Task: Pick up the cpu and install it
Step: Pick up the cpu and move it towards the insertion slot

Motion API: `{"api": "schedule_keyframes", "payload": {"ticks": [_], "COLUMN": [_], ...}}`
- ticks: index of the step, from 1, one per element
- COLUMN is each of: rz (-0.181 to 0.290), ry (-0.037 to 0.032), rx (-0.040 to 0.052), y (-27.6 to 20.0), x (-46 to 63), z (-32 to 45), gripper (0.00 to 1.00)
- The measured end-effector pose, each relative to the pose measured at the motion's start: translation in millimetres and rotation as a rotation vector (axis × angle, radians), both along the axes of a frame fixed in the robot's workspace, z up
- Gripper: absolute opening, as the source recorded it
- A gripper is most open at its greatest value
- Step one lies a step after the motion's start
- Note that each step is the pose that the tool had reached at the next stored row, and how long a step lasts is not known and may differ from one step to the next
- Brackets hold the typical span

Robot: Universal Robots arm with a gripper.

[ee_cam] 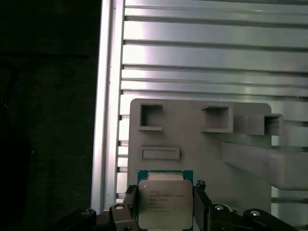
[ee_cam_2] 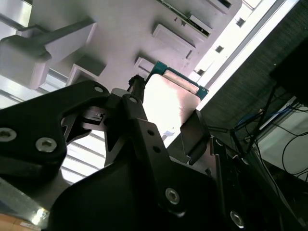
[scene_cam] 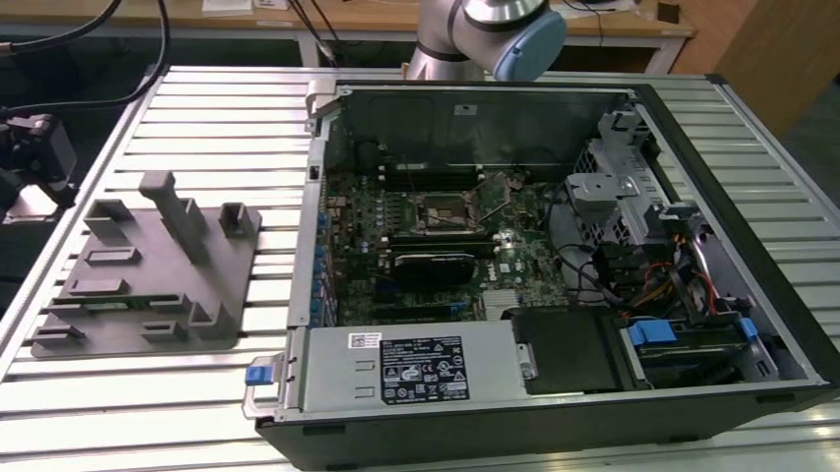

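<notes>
Nearest the lens in the exterior view is the open computer case (scene_cam: 552, 418), lying on its side on the slatted metal bench (scene_cam: 223, 108). Grey power supply (scene_cam: 393, 366) sits at the near edge, with the green motherboard (scene_cam: 393, 246) behind it. On the board is a silver-framed socket (scene_cam: 442, 208) with a dark centre. A grey moulded fixture (scene_cam: 145, 265) sits on the bench to the exterior view's left of the case, apart from it. The arm (scene_cam: 493, 34) rises at the far side behind the case.

Second wrist view: black pincer (ee_cam_2: 166, 103) seen close up, its fingers (ee_cam_2: 195, 137) closed in on the cpu (ee_cam_2: 169, 96). The chip shows as a pale, washed-out square with a teal edge. The grey fixture (ee_cam_2: 120, 29) is behind it.

First wrist view: cpu (ee_cam: 165, 204) has a silvery top with print and a teal rim. It is clamped by the pincer (ee_cam: 165, 195), with one of the fingers (ee_cam: 131, 196) on each of two opposite sides, open only as wide as the chip. The chip is held in the air near the fixture (ee_cam: 192, 130). It is lifted clear, not touching. Bench slats (ee_cam: 216, 48) lie beyond. The cpu is clear of the fixture, not yet at the socket
</notes>
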State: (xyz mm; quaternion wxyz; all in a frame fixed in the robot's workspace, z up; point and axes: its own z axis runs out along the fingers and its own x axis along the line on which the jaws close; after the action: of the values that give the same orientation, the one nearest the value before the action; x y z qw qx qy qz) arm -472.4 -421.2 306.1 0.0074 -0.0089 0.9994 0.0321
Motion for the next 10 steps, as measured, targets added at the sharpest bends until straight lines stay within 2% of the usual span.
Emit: {"api": "schedule_keyframes", "payload": {"ticks": [10], "rz": [0.0], "ry": [0.0], "rx": [0.0001], "y": [0.1], "x": [0.0], "z": [19.1], "gripper": [0.54]}}
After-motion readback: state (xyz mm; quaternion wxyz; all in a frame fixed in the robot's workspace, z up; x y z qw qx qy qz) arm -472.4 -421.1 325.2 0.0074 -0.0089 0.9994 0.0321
